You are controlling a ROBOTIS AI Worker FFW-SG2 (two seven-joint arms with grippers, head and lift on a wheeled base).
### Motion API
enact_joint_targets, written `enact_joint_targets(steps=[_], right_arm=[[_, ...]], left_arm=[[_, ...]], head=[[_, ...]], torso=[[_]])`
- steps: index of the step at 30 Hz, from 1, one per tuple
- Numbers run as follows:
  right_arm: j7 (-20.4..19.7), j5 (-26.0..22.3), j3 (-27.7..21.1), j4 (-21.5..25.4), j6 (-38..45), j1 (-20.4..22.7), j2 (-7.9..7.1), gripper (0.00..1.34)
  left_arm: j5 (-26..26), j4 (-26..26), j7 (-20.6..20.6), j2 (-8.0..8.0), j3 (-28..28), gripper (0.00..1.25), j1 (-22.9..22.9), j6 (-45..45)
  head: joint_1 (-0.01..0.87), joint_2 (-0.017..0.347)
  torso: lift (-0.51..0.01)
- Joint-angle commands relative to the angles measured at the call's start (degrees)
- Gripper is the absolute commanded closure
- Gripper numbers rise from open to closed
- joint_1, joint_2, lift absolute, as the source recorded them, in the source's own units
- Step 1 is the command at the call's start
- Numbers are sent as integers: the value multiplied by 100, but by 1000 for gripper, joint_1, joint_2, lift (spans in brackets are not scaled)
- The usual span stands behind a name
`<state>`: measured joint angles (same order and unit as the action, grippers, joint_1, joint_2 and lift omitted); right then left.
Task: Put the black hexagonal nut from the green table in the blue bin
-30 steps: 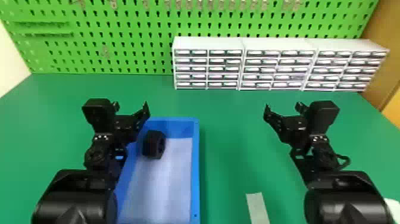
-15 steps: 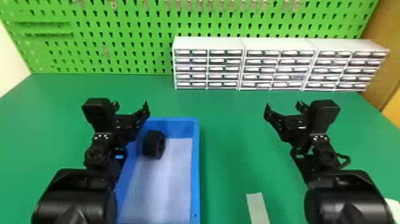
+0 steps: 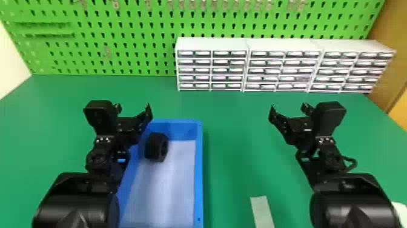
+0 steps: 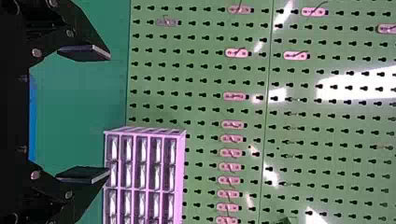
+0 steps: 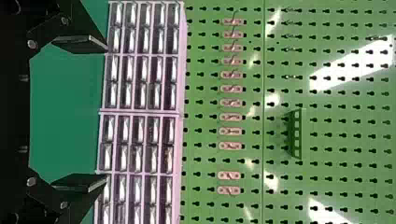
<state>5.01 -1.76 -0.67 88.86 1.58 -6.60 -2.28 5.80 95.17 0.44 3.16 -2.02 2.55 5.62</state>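
The black hexagonal nut point(image 3: 156, 147) lies inside the blue bin point(image 3: 198, 169), near its far left corner. My left gripper point(image 3: 133, 109) is above the bin's far left part, just beyond the nut, open with nothing between its fingers. In the left wrist view, the left gripper point(image 4: 84, 113) has its two fingers wide apart, and a strip of the bin point(image 4: 32, 116) shows between them. To the right of the bin, over the green table point(image 3: 230, 121), my right gripper point(image 3: 289, 110) is open and holds nothing. The right wrist view has the right gripper point(image 5: 80, 113) with fingers spread.
White drawer cabinets point(image 3: 284, 69) stand along the back of the table, before a green pegboard point(image 3: 121, 39). A pale strip point(image 3: 262, 210) lies on the table at the front, between the bin and the right arm. Something white point(image 3: 401, 212) is at the front right edge.
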Motion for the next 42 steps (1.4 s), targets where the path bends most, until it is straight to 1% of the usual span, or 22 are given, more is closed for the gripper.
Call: enact_joint_targets(steps=[1, 42], right_arm=[[0, 0, 5, 0, 0, 1, 0, 300], [0, 0, 49, 0, 44, -8, -18, 300]], left_arm=[[0, 1, 0, 0, 0, 383, 0, 0], [9, -8, 0, 0, 18, 383, 8, 0]], head=[[686, 51], [686, 51]], torso=[[-96], [-96]])
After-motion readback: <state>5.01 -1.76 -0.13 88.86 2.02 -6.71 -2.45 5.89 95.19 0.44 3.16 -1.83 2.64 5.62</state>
